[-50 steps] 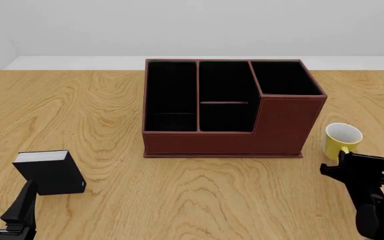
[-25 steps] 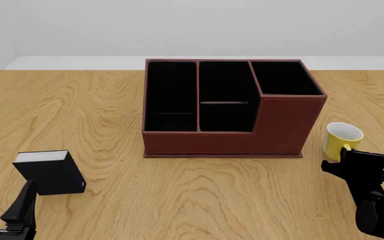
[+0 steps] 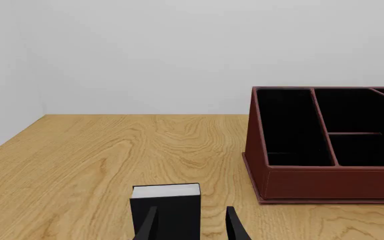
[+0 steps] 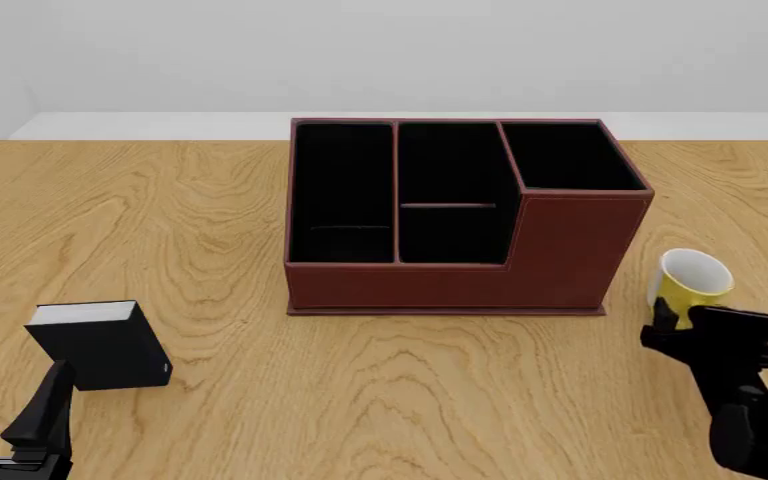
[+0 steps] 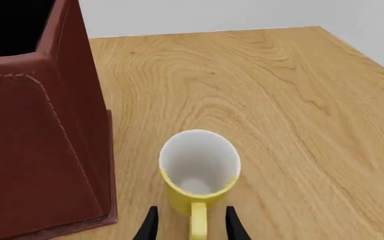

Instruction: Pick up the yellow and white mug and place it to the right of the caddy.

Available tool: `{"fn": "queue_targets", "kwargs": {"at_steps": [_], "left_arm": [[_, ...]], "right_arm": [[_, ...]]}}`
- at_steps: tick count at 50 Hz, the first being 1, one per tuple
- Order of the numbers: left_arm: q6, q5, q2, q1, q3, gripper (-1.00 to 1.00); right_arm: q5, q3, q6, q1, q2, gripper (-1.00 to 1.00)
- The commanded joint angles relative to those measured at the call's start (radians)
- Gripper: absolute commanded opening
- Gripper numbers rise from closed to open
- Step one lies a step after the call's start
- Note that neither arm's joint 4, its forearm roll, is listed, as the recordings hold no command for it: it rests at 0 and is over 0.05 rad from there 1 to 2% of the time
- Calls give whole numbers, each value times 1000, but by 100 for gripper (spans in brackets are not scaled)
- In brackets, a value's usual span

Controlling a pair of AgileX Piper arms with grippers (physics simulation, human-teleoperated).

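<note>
The right gripper (image 5: 190, 226) has its fingers apart on either side of the handle of the yellow and white mug (image 5: 197, 169), though actual contact cannot be judged. The mug stands upright on the table (image 4: 197, 230) just ahead of that gripper, beside the caddy (image 4: 458, 215) at its taller end. The left gripper (image 3: 190, 225) has its fingers apart, a black book (image 3: 166, 210) just beyond them.
</note>
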Motion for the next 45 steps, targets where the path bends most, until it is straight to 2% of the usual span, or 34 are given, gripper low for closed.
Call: {"fn": "queue_targets", "kwargs": {"at_steps": [1,26,45], "left_arm": [[0,0,0,0,0,100],[0,0,0,0,0,100],[0,0,0,0,0,100]], "right_arm": [[0,11,9,-4,13,100],[0,51,-4,-18,-33,100],[0,203,-22,14,-219,100]]}}
